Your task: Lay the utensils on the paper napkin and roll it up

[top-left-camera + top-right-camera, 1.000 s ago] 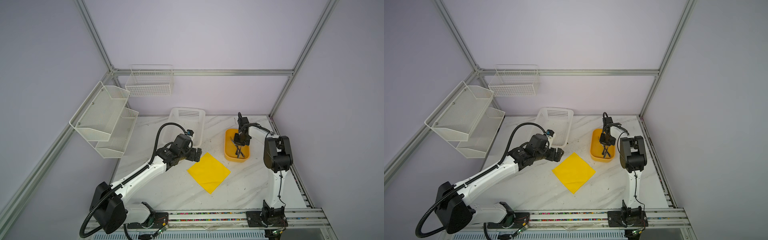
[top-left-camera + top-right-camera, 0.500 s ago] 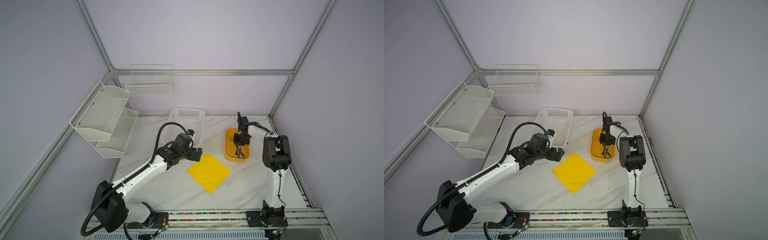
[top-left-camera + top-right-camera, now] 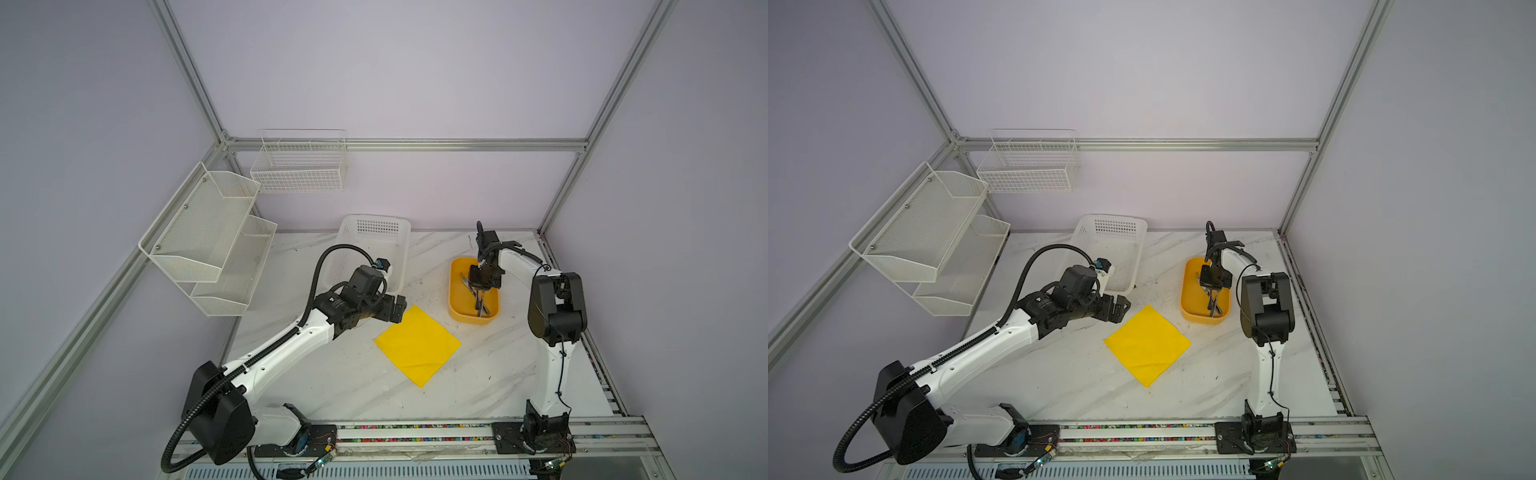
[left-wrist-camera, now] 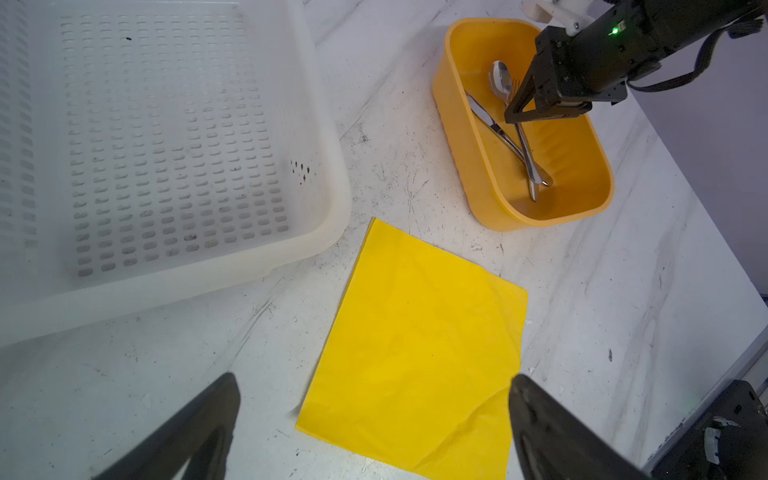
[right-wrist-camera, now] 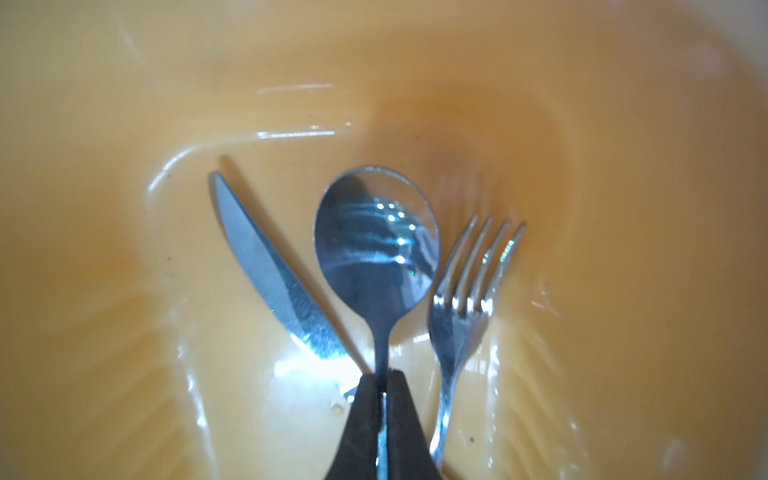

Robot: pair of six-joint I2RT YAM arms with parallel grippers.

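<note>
Currently the right jaws are clamped on the spoon (image 5: 376, 249) in the orange tub (image 3: 473, 319), right of centre, knife (image 5: 266, 266) and fork (image 5: 465, 291) beside it; left jaws gape at the upper-left edge of the yellow napkin (image 3: 417, 345), mid-frame.

napkin (image 3: 417, 345): lay on counter (image 3: 332, 374), before basket (image 3: 376, 232) and tub (image 3: 469, 318)
utensils (image 5: 376, 249): lay in tub
basket: sat left of tub

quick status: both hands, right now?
Left hand: open, holding nothing.
Right hand: closed on the spoon by its handle, inside the orange tub.
</note>
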